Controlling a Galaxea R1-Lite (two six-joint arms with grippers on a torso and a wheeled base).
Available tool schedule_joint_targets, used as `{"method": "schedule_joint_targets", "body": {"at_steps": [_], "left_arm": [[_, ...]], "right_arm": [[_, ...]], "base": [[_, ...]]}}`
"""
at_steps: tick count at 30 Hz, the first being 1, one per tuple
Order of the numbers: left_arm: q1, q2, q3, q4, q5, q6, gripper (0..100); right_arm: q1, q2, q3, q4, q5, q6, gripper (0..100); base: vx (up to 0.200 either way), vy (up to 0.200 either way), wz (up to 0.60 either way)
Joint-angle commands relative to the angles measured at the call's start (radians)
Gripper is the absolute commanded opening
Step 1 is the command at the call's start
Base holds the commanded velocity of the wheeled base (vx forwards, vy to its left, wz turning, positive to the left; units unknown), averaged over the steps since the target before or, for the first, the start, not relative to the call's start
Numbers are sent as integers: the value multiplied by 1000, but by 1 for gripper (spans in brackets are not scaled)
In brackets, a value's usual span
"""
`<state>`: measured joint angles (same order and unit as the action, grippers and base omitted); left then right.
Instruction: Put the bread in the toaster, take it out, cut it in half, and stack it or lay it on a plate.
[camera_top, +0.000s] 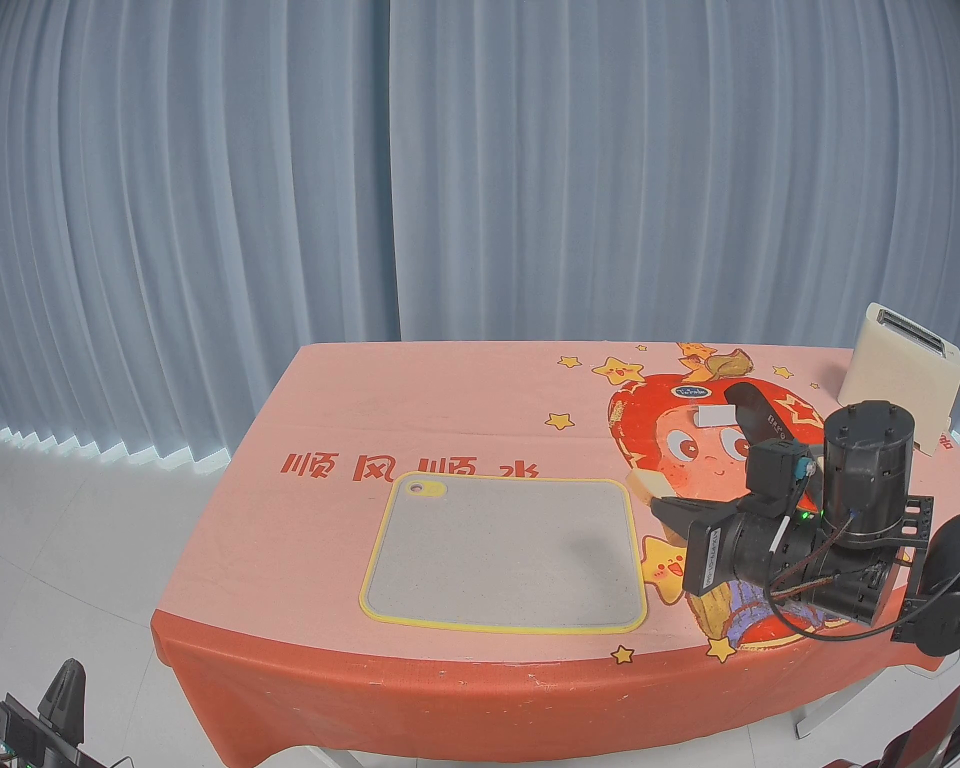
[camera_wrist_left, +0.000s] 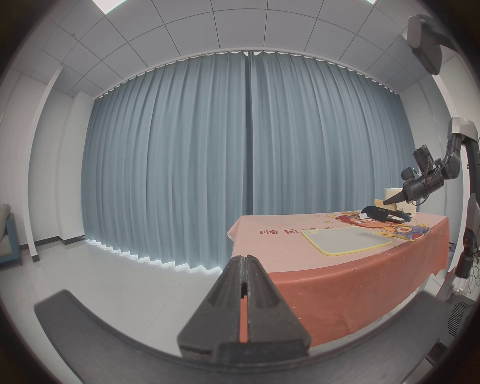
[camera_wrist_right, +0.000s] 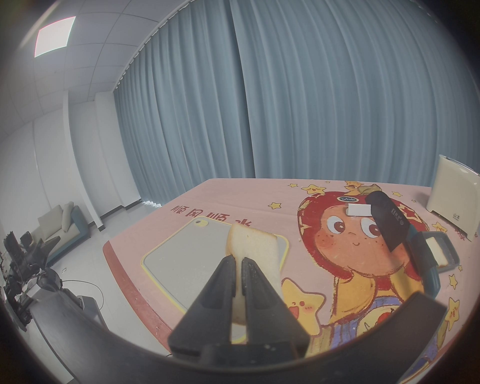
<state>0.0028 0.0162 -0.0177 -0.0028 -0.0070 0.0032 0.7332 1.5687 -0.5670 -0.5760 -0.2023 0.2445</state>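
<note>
Right gripper (camera_wrist_right: 239, 261): pinching the bread (camera_wrist_right: 256, 245) between its fingers, hovering above the right part of the table (camera_top: 400, 400).
Bread: standing upright in that grip, hanging in the air just beside the right edge of the board (camera_top: 505, 550).
Left gripper (camera_wrist_left: 243, 260): pressing its fingers together with nothing between them, hanging low off the table's near left corner, over the floor.
Board: lying flat at the near middle of the table, grey face and yellow rim showing.
Black object (camera_top: 765, 415): lying on the cloth between board and toaster (camera_top: 900, 375), just beyond the right arm; what it is I cannot tell.
Toaster: standing at the far right of the table, cream body tilting slightly in the head view, slot facing up, well apart from the bread.
Table: wearing an orange printed cloth, standing before grey curtains.
</note>
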Motion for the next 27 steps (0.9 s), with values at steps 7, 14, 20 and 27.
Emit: {"method": "schedule_joint_targets", "body": {"at_steps": [7, 14, 20, 27], "left_arm": [[0, -9, 18, 0, 1, 0, 0], [0, -9, 18, 0, 1, 0, 0], [0, -9, 18, 0, 1, 0, 0], [0, -9, 18, 0, 1, 0, 0]], "right_arm": [[6, -26, 9, -2, 0, -14, 0], [5, -27, 6, -4, 0, -14, 0], [5, -55, 9, -4, -2, -28, 0], [6, -52, 9, -4, -2, -28, 0]], "base": [[0, 0, 0], [0, 0, 0], [0, 0, 0], [0, 0, 0]]}}
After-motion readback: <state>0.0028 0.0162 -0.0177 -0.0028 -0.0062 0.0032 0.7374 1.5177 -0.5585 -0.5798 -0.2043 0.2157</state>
